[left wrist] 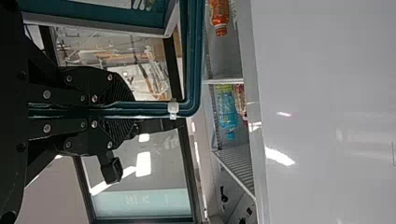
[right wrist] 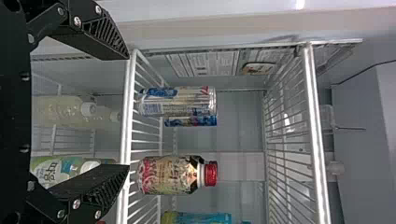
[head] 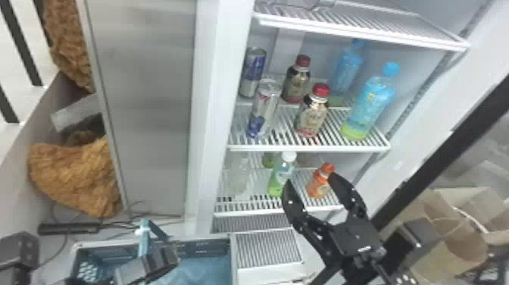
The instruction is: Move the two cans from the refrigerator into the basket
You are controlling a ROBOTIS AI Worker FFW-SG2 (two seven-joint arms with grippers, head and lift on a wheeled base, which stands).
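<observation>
Straight ahead, the refrigerator takes up most of my head view, open toward me, its wire shelves lit. Next in size comes the blue basket, low down near the refrigerator's foot, to the left. Its upright handle is pinched by my left gripper, whose fingers I see pressed together on it in the left wrist view. My right gripper is up in front of the lower shelf, its two fingers spread wide.

Of the drinks, the two tall blue bottles are biggest, one behind the other at the right of the middle shelf. Left of them I've got two red-capped bottles, again front and back. The ones I'm after, the front can and the back can, are both upright at that shelf's left end, the front one partly covering the other. Below, the lower shelf carries a green bottle and the small orange bottle.
</observation>
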